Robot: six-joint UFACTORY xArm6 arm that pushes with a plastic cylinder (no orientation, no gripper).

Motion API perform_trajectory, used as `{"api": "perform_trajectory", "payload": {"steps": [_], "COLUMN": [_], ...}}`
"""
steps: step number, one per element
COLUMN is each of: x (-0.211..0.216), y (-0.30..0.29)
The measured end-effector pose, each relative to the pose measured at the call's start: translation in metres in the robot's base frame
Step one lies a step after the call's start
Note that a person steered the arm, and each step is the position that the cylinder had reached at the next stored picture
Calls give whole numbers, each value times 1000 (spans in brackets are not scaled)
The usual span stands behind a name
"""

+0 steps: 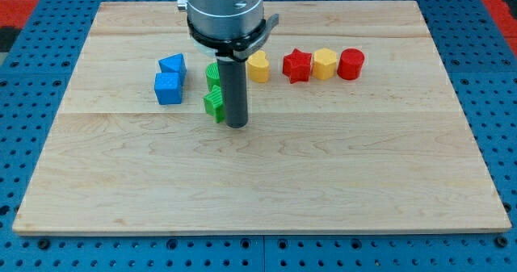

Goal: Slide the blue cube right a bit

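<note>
Tabletop [323, 183]: pale matt wood, visible grain. Blue cube [168, 87] on it: matt plastic. Rod above it: dark matt, under a brushed-metal collar [225, 10].

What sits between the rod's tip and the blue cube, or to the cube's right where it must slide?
A green block sits between my tip and the blue cube, and another green block lies behind it. Both are to the cube's right, in its sliding path.

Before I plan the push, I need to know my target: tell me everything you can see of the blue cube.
The blue cube is a small matte, plastic-looking block sitting flat on the wooden board, at the view's left. Another blue block touches or nearly touches it from behind. The green block lies apart to the cube's right, with my tip just beyond it. Nothing else contacts the cube.
</note>
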State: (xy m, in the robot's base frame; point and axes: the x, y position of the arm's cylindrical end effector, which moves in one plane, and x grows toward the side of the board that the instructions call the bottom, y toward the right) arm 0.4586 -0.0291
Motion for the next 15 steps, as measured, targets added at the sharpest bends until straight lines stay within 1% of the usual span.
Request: {"api": "perform_trajectory", "payload": {"steps": [1, 3, 4, 5, 6, 7, 8, 9, 10, 11, 15], "x": [-10, -11, -10, 46, 60, 30, -16, -38, -49, -49, -49], "y": [10, -10, -7, -31, -115, -184, -200, -184, -160, -139, -133]}}
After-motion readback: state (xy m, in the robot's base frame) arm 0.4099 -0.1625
